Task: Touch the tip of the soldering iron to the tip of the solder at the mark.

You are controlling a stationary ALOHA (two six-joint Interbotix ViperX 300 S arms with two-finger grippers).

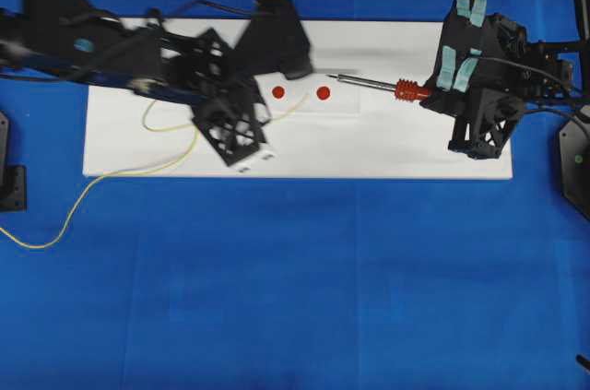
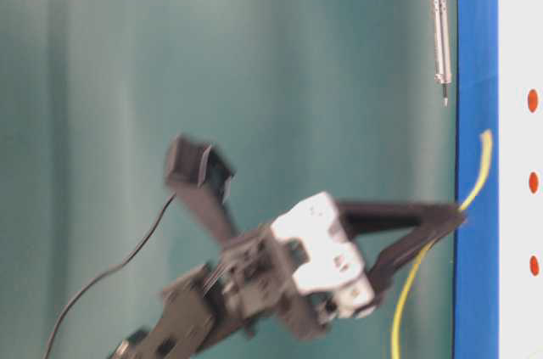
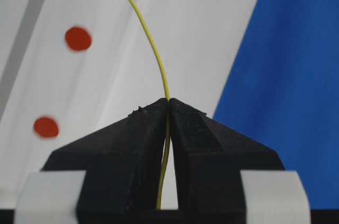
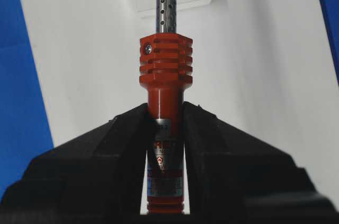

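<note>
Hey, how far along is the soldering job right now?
Both pickups look done: the left tool is shut on the solder, the right tool on the soldering iron. In hand: bringing them over the white board. Left: the tips have not met at a red mark.

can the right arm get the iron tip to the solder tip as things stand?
Probably yes. The right tool grips the soldering iron, whose tip points at the solder end near the red marks; nothing sits between them on the white board.
</note>
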